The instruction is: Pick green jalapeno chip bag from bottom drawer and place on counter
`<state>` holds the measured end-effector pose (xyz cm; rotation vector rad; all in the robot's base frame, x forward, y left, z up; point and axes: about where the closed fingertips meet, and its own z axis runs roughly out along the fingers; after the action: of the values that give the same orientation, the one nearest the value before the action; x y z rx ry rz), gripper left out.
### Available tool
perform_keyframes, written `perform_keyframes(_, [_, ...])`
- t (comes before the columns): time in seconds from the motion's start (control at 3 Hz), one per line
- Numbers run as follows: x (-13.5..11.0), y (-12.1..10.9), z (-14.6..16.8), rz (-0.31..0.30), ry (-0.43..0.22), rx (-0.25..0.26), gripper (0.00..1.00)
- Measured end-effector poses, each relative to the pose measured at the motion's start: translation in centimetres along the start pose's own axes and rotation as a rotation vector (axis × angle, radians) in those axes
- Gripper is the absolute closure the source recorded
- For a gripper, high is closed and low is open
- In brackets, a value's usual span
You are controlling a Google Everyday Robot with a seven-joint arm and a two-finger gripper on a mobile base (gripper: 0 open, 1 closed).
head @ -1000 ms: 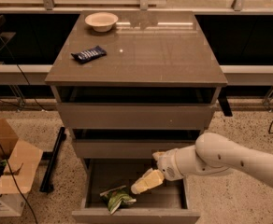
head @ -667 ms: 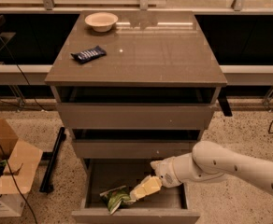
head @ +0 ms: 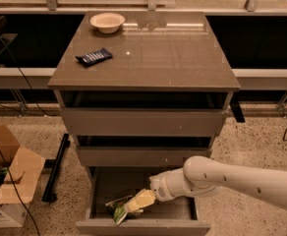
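the bottom drawer (head: 183, 226) of three is pulled out. a white robot arm (head: 242, 178) is extended into it from the right, and its gripper (head: 135, 203) is held low inside the drawer, touching the green jalapeno chip bag (head: 115, 211), which is lying near the drawer's front left. whether the bag is gripped cannot be told. on the counter (head: 158, 58), a white bowl (head: 107, 21) and a dark blue wrapper (head: 94, 56) are set towards the back left.

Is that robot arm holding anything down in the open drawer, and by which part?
Cannot be told. The gripper is inside the bottom drawer, at the right end of the green jalapeno chip bag, but a grasp isn't visible.
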<state>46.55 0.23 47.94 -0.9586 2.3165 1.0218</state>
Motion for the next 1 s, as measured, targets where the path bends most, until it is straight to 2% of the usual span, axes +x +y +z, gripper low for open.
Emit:
perform_keyframes(0.67, [5.9, -5.7, 10.2, 0.118, 0.009, 0.020, 0.00])
perform_keyframes(1.0, [9.0, -8.3, 14.0, 0.203, 0.018, 0.006, 0.00])
